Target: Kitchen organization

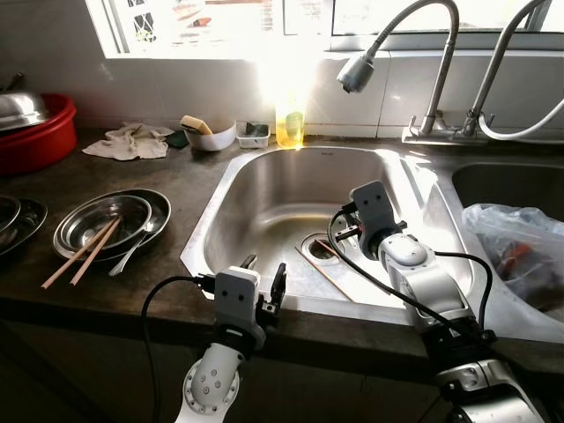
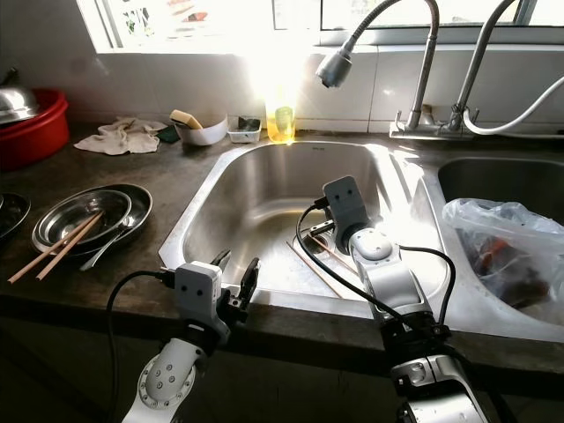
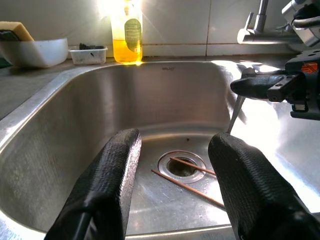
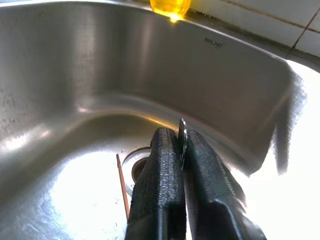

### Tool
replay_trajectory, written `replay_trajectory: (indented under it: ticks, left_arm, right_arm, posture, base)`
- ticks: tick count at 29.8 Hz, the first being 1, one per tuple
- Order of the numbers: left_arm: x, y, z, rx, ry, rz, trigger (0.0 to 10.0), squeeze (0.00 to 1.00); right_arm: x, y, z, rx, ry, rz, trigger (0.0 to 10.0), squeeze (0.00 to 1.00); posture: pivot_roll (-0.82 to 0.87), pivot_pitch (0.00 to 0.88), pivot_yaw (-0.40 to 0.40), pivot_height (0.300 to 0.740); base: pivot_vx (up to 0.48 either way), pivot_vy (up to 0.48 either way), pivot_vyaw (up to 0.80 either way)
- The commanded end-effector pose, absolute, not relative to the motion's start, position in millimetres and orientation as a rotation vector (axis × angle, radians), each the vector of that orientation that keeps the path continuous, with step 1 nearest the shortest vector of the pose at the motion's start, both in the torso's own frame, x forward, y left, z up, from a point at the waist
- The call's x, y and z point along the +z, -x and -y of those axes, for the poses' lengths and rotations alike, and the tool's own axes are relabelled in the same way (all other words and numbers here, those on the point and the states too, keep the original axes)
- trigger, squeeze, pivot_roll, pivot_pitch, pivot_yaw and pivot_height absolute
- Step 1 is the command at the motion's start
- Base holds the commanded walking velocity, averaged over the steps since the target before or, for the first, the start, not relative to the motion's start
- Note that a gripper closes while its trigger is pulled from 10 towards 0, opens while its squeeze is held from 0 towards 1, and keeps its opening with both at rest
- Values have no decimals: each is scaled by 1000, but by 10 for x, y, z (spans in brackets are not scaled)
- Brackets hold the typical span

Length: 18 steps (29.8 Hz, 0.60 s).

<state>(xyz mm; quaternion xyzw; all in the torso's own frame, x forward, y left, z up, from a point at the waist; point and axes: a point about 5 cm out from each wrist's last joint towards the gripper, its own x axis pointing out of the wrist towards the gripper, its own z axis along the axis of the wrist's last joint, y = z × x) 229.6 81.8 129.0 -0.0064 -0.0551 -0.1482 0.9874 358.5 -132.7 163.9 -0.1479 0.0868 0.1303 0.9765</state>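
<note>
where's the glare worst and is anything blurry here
Both eye views: the window is blown out, washing over the yellow soap bottle. Right wrist view: white glare on the sink wall, right gripper fingers soft up close. Left wrist view: left gripper fingers slightly blurred.

A red basin (image 1: 40,141) sits at the upper left of the frame, beside a white crumpled cloth (image 1: 128,141). The dish-soap bottle (image 1: 291,128) at upper centre is yellow with a green label. The sink (image 1: 264,189) is silver steel on a dark brown counter (image 1: 106,176). Pale wooden chopsticks (image 1: 81,254) lie on grey metal plates (image 1: 119,216). Both grippers have black, textured fingers (image 3: 107,185).
</note>
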Motion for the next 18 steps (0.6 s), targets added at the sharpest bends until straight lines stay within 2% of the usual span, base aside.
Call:
replay_trajectory:
  ticks: [1,9,10,18]
  left_arm:
    - [1317,-2280,-841,-277,17,119,10000,0]
    - [1305,-2299,-854,-267,45,108,10000,0]
    - [1318,-2302,-843,-274,70,113,10000,0]
    - [1300,-2315,-842,-249,45,108,10000,0]
  right_arm:
    - [1616,-3583,1325,273,321,-186,10000,1000]
    - [1567,-3545,1320,244,294,-181,10000,1000]
    - [1587,-3511,1311,228,258,-156,10000,0]
    - [1702,-3440,1284,232,197,-75,10000,0]
  posture:
    - [58,24,-13,740]
    - [56,17,-12,740]
    - [50,11,-8,740]
    - [42,14,0,740]
  base:
    - [0,0,0]
    - [0,0,0]
    - [0,0,0]
    - [0,0,0]
